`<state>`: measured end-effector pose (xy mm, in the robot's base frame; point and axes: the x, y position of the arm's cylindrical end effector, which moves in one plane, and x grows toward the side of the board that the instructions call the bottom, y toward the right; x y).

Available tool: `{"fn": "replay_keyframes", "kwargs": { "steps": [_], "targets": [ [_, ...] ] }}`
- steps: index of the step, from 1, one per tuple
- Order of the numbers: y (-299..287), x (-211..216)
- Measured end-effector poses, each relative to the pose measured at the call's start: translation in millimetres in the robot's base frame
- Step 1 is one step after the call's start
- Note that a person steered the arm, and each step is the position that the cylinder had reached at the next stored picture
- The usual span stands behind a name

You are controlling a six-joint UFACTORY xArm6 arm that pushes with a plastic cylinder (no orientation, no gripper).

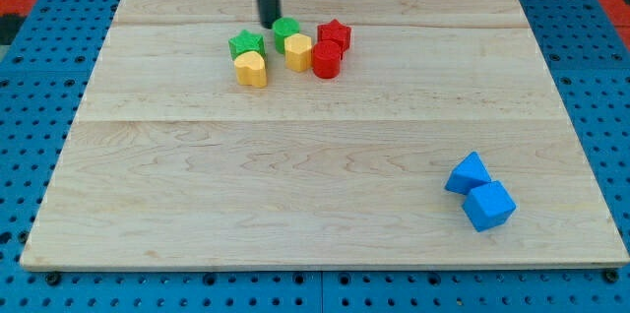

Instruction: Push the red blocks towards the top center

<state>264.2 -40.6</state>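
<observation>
Camera view: red blocks (pixel 331 47) top-center, touching.

I can read no text, labels, brands, numbers or signs anywhere in this view. The wooden board (pixel 325 205), filling most of the frame, carries only wood grain, and the coloured blocks look unmarked, though they may be too small here for fine print to show.

Wooden board (pixel 325 205) (pale); six blocks (pixel 290 49) top centre; two blue blocks (pixel 479 192) lower right.
</observation>
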Motion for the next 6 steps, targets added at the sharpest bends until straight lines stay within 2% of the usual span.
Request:
{"fn": "replay_keyframes", "kwargs": {
  "steps": [2, 3, 4, 6],
  "targets": [
    [31.4, -4.1],
    [110.5, 58.5],
    [184.6, 61.3],
    [215.3, 27.9]
  ]
}}
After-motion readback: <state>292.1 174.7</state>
